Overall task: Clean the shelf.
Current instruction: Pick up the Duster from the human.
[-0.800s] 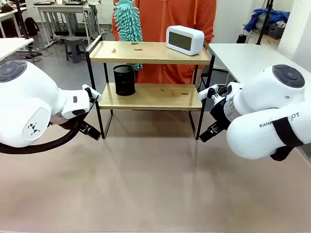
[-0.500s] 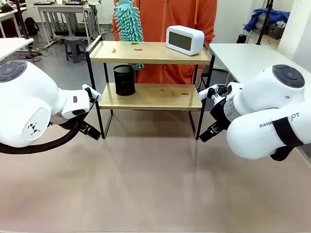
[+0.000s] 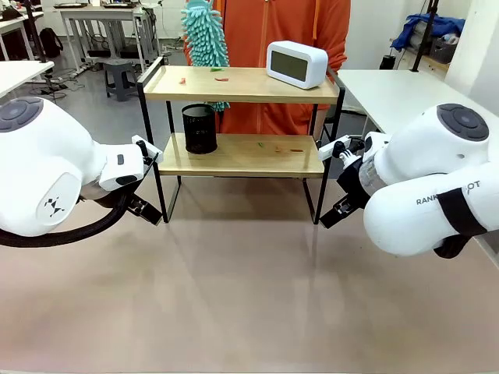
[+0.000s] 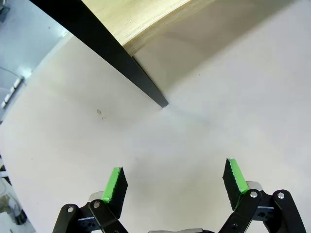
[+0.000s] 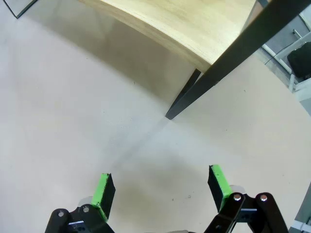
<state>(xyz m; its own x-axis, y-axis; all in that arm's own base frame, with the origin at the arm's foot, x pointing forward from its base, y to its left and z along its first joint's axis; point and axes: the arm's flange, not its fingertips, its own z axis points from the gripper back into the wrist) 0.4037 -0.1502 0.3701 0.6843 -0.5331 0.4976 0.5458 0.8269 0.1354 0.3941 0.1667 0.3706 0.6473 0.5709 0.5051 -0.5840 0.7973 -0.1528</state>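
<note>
The shelf (image 3: 242, 86) stands at the far middle of the beige table, two wooden boards in a black frame. Small red and green scraps (image 3: 221, 78) lie on its top board, and a few more scraps (image 3: 261, 144) lie on the lower board. A person in orange behind it holds a teal fluffy duster (image 3: 206, 35) behind the top board's left part. My left gripper (image 4: 175, 182) is open above the tabletop near the shelf's front left leg (image 4: 121, 63). My right gripper (image 5: 160, 187) is open too, near the front right leg (image 5: 218, 68). Neither holds anything.
A white digital clock (image 3: 297, 64) sits on the top board at the right. A black mesh cup (image 3: 199, 128) stands on the lower board at the left. Both arms flank the shelf low over the table (image 3: 249, 296). A white table (image 3: 398, 89) stands at the right.
The person's duster has shifted slightly behind the top board. Both arms and their grippers have stayed still.
</note>
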